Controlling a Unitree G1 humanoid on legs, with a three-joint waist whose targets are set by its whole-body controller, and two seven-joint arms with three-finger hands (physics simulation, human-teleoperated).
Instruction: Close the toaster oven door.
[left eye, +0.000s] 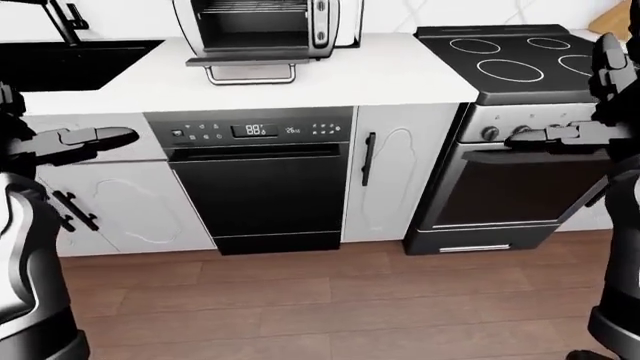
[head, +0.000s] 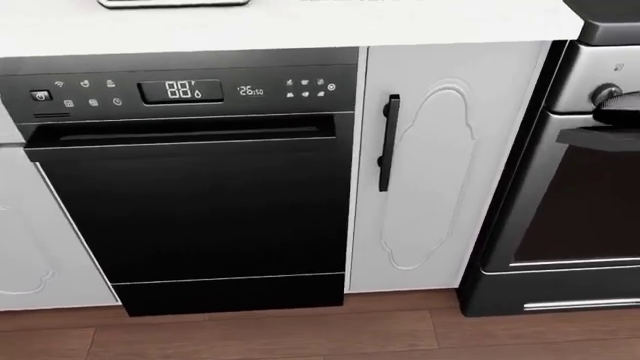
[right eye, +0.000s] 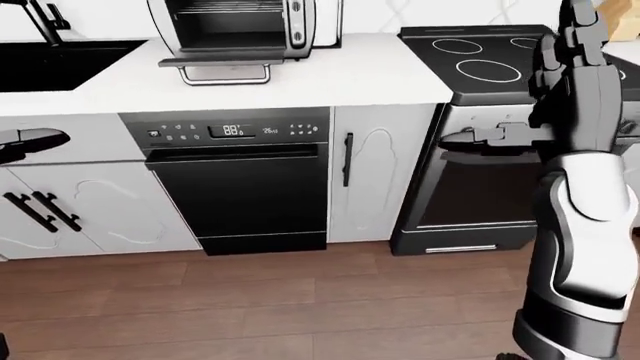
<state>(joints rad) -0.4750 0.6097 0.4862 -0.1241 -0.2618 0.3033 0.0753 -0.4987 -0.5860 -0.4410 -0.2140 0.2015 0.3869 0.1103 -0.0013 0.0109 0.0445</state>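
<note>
Both our hands hang with fingers spread, empty: left hand (left eye: 95, 139) at the left-eye view's left edge, right hand (left eye: 560, 135) beside the stove (left eye: 500, 67). We see the toaster oven (left eye: 265, 26) well above, door (left eye: 250, 58) dropped open on the white bench (left eye: 400, 75), dishwasher (head: 190, 187) below, wood floor (left eye: 320, 300) bare.

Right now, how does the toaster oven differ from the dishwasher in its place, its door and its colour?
The toaster oven stands on the white countertop; the dishwasher is built in under it. The toaster oven's door hangs open and lies flat; the dishwasher's door is shut. The toaster oven's body is silver; the dishwasher's face is black. Both have controls on their faces.
</note>
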